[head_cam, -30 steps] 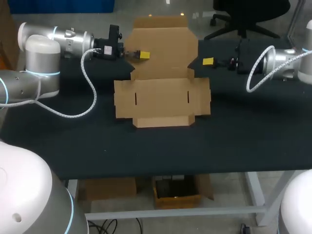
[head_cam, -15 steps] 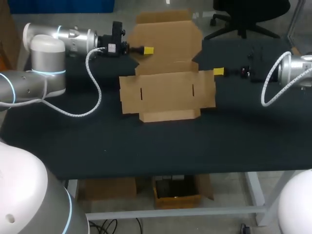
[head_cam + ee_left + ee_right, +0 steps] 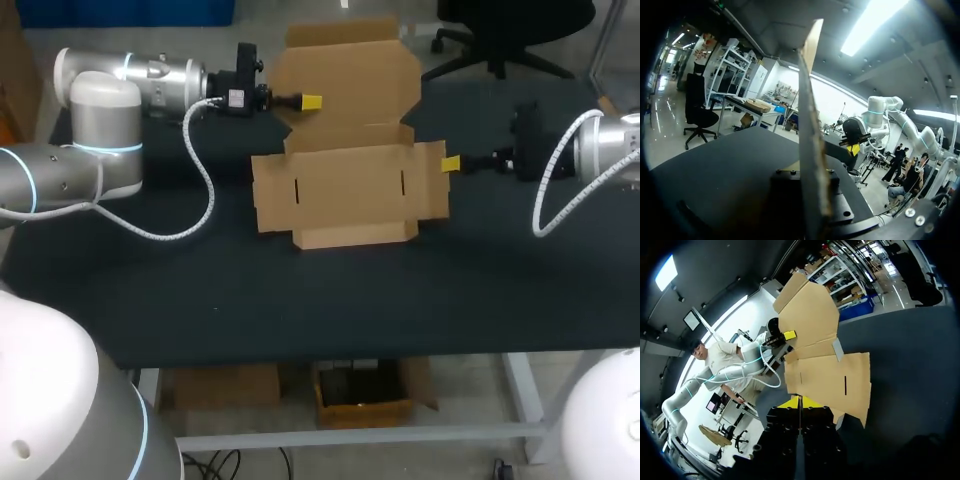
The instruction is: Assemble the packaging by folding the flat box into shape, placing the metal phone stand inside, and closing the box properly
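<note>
The left tool holds the box [image 3: 350,190] up above the counter, near its far middle, mostly flat and open. The base and side flaps are held up off the counter, and the short front flap points toward the near edge. The rear panel [image 3: 350,75] tilts up off the surface.

The left arm [image 3: 100,110] comes in along the far edge, and the right arm [image 3: 610,150] comes in from the right side.

The left tool [image 3: 311,102] is clamped on the rear panel's left edge. In its wrist view the card stands edge-on straight out of the tool. The right tool [image 3: 451,163] sits at the outer edge of the right flap [image 3: 432,180], touching it. I cannot tell whether it has hold of the card.

The stand is not in view.

I judge this to be the first step, folding, and hardly begun, since no wall is folded into place yet. The next move seems to call for holding the base still while the side flaps are creased upright along their scores. The rear panel should be held steady so the sheet does not slide, as thin card may buckle off its crease.
</note>
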### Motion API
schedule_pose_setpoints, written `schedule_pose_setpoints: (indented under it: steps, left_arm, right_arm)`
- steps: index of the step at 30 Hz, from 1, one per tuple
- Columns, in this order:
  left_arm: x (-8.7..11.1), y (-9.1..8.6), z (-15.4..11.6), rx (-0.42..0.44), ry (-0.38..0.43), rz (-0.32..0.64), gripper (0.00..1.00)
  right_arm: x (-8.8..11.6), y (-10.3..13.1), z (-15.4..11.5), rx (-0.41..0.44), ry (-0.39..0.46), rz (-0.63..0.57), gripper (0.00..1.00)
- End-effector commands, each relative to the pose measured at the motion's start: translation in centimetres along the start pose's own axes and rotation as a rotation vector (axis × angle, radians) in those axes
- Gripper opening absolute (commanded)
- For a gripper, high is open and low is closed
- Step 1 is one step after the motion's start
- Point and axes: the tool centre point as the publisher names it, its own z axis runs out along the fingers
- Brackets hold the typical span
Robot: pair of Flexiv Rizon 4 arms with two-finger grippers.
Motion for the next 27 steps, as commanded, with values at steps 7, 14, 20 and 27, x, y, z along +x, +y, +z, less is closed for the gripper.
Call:
schedule_pose_setpoints:
  steps: [7,14,20,27]
  left_arm:
    - [-0.1,0.0,0.0,0.000,0.002,0.000,0.00]
    - [-0.1,0.0,0.0,0.000,0.002,0.000,0.00]
    - [0.0,-0.1,0.1,-0.007,-0.007,0.013,0.00]
    - [0.6,-0.6,0.3,-0.023,-0.025,0.059,0.00]
  right_arm:
    - [0.5,-0.1,-0.1,0.000,-0.127,0.000,0.00]
    - [0.9,0.0,0.5,0.010,-0.121,-0.017,0.00]
    - [2.6,-0.9,2.2,0.011,-0.089,-0.092,0.00]
    - [2.7,-2.9,1.9,-0.027,-0.094,-0.121,0.00]
